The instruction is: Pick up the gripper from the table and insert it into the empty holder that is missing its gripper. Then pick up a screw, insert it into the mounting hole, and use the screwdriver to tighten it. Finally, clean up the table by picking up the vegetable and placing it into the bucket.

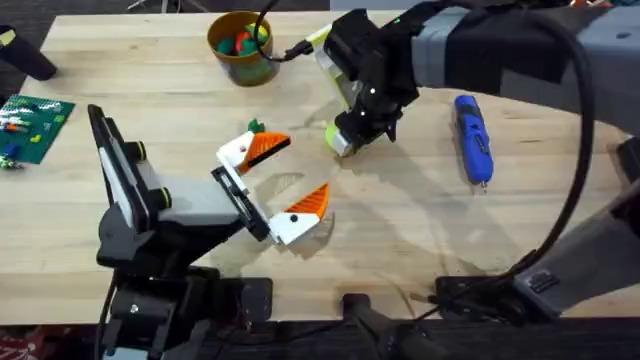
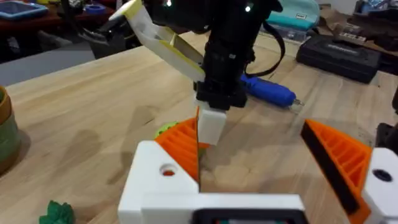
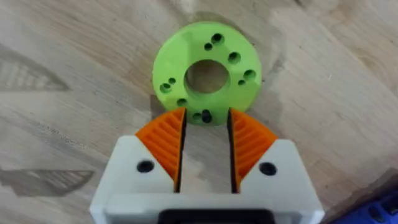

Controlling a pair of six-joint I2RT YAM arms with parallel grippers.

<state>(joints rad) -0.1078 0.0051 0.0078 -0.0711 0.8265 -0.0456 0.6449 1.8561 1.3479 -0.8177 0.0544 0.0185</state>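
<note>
Left gripper (image 1: pixel 282 187) gapes empty near table's (image 1: pixel 420 260) front edge; right gripper (image 3: pixel 206 143), fingers narrowly parted, straddles lime-green disc's (image 3: pixel 206 74) rim — looks light, rigid, slippery plastic, so pinch across rim.

The right arm hides most of the green disc (image 1: pixel 333 136); the bucket (image 2: pixel 6 130) and the screwdriver (image 3: pixel 387 208) are fully in frame overhead

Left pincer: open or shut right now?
Open. Overhead, the left pincer has its two orange-padded fingers spread wide apart with bare table between them, gripping nothing; its wrist view shows the same wide gap.
</note>
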